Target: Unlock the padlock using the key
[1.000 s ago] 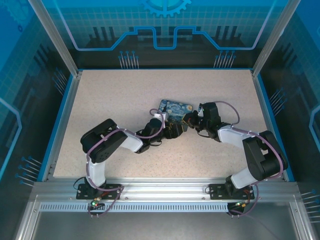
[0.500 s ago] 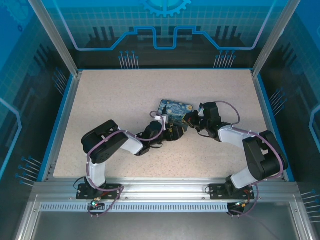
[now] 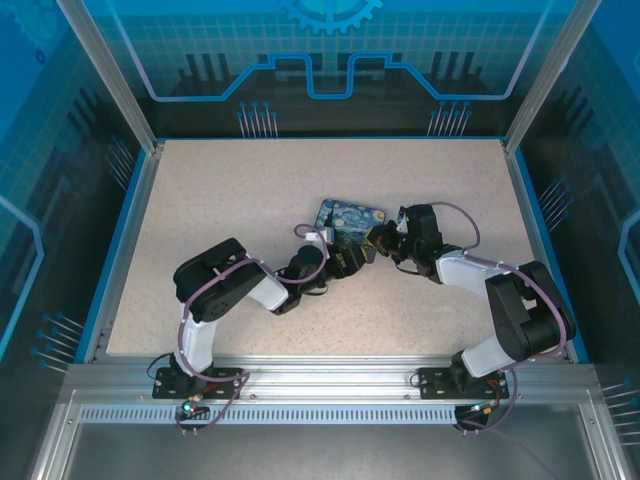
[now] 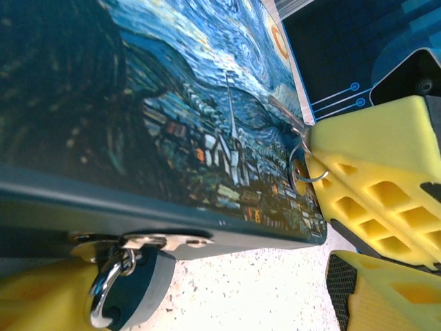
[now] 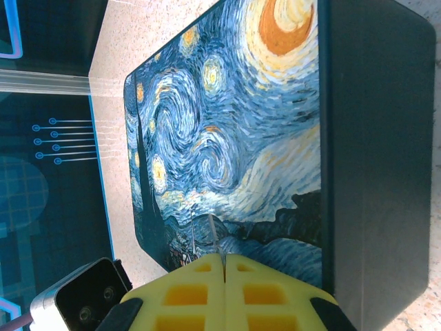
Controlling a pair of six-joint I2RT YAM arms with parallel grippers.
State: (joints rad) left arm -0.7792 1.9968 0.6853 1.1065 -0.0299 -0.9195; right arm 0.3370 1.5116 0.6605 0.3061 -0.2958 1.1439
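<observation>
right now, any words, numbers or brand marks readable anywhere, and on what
None can be read.
box lid: painted night sky and village, no lettering.
padlock: dark body, blurred, no mark legible.
back panel: gear and circuit-line graphics, no words.

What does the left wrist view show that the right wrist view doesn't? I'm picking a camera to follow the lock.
Left wrist view: the padlock hanging from the hasp on the dark front edge of the box, plus the ring on the key. Right wrist view: the full swirling sky across the lid and a broad dark side wall. Both: the painted lid and the right gripper shut on the key.
</observation>
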